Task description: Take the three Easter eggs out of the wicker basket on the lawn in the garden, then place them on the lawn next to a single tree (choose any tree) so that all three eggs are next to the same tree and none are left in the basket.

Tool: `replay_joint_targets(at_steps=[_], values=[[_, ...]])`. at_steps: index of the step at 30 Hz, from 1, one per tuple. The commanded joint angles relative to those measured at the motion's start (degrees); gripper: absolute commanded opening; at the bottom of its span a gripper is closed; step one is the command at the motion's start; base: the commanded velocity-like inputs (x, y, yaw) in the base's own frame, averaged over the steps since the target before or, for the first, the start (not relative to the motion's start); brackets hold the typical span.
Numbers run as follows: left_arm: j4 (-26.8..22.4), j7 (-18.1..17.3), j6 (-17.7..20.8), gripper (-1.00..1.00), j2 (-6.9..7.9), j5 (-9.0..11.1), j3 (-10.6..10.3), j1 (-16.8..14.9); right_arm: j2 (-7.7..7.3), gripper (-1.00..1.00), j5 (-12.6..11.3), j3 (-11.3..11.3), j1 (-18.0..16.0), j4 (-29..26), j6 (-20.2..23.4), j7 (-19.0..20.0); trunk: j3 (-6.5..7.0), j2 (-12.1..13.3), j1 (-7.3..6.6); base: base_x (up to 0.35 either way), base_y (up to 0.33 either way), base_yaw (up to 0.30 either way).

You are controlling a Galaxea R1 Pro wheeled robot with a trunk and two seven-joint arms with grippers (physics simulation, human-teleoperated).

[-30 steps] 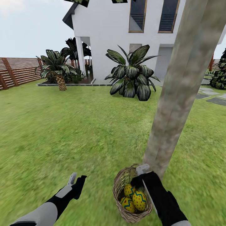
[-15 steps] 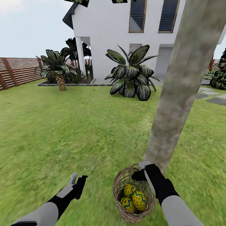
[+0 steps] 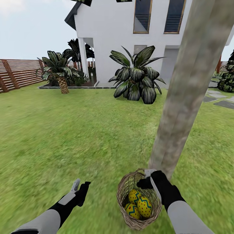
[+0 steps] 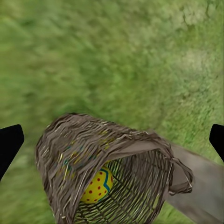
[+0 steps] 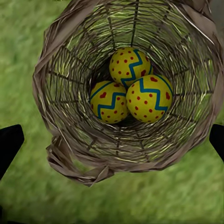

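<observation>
So it's a big mottled green lawn (image 3: 81, 136) running back to a white house (image 3: 130, 42), with a brown slatted fence (image 3: 18, 74) off to the left, a short palm (image 3: 58, 70) by a paved edge, a fat dark leafy bush (image 3: 136, 76) in front of the house wall and some stepping stones (image 3: 221, 100) on the right. The thick grey-brown tree (image 3: 185, 94) comes up out of the grass right in front and leans off to the upper right. The basket (image 3: 125, 214) sits on the grass right at the foot of the trunk, just on its near-left side, and all three eggs (image 3: 138, 203) are inside it, bunched together and touching; the right wrist view looks straight down into the weave at them (image 5: 128, 91). The right claw (image 3: 149, 177) hangs over the far rim of the basket, fingers spread wide apart, nothing in it. The left claw (image 3: 79, 188) is low over bare grass, well left of the basket, also spread open and empty; its camera sees the basket (image 4: 93, 154) from the side with one egg (image 4: 98, 184) peeking through the opening and the trunk base just behind it.
</observation>
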Motion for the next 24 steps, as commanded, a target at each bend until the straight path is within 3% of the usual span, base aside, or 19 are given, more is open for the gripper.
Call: replay_joint_targets(at_steps=[1,6,15,20,24], values=[[-0.09,0.19,0.18,1.0,-0.01,0.24,0.09,-0.01,0.09,1.0,0.16,-1.0,-0.04,0.03,0.21,0.46,-0.24,-0.44,0.22,0.0,0.0,0.0],[-0.04,0.19,0.15,1.0,-0.01,0.24,0.06,-0.01,0.18,1.0,-0.59,-2.65,-0.34,0.94,0.11,-0.71,-1.14,-2.45,1.32,0.0,0.0,0.0],[-0.03,0.19,0.15,1.0,0.08,0.24,0.05,-0.01,-0.05,1.0,-0.66,-2.81,-1.51,2.18,-1.91,-1.77,-2.75,-6.06,3.3,0.0,0.0,0.0],[0.04,0.19,0.15,1.0,0.08,0.24,0.05,-0.01,0.18,1.0,-0.63,-2.82,-1.86,2.24,-3.97,-5.16,-3.65,-8.06,4.4,0.0,0.0,0.0],[0.05,0.19,0.15,1.0,0.08,0.24,0.07,-0.01,0.29,1.0,-0.46,-2.73,-1.89,2.04,-4.24,-5.58,-4.37,-9.67,5.27,0.0,0.0,0.0]])
